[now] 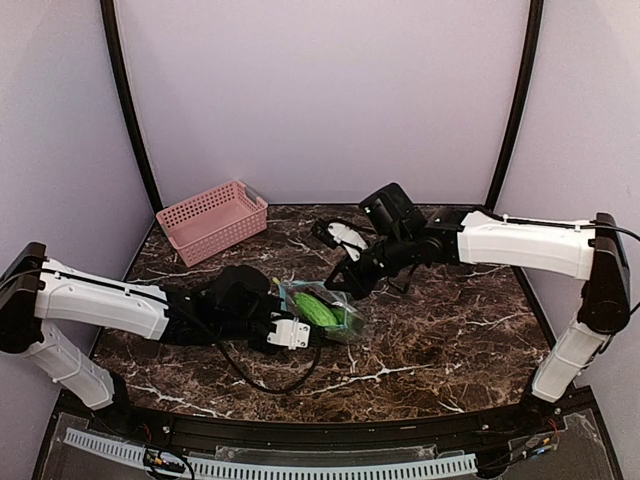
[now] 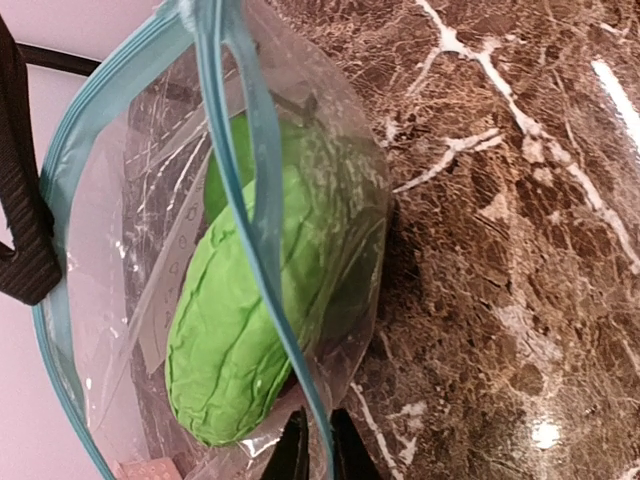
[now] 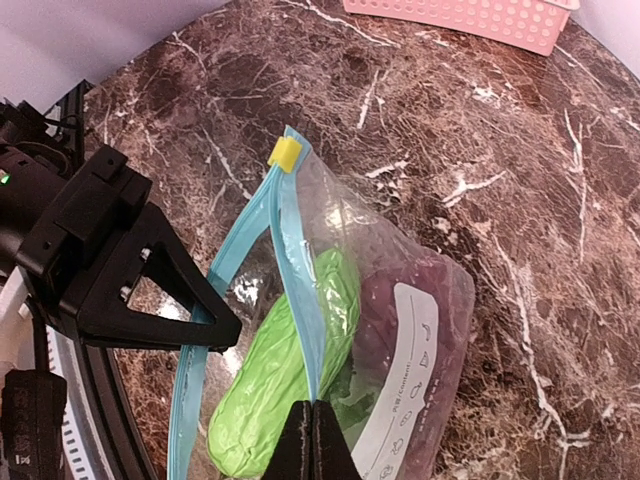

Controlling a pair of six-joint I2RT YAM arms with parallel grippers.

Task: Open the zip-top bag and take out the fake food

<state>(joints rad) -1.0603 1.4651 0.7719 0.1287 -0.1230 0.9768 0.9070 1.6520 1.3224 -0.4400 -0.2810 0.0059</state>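
The zip-top bag [image 1: 330,312] lies on the marble table between my two grippers, its mouth spread open. The left gripper [image 1: 312,335] is slightly open around one teal zip strip [image 2: 262,250], which runs between its fingertips [image 2: 292,455]. The right gripper [image 1: 346,282] is shut on the other teal strip [image 3: 298,300]. Inside the bag lies the bright green piece [image 3: 285,375], also in the left wrist view [image 2: 240,330], and the dark table shows through the clear bag beside a white label. A yellow slider [image 3: 284,152] sits at the strip's end. The left gripper [image 3: 215,332] also shows in the right wrist view.
A pink slotted basket [image 1: 212,220] stands at the back left, also in the right wrist view [image 3: 480,15]. A black cable [image 1: 262,382] loops on the table below the left arm. Black frame posts and lilac walls enclose the table.
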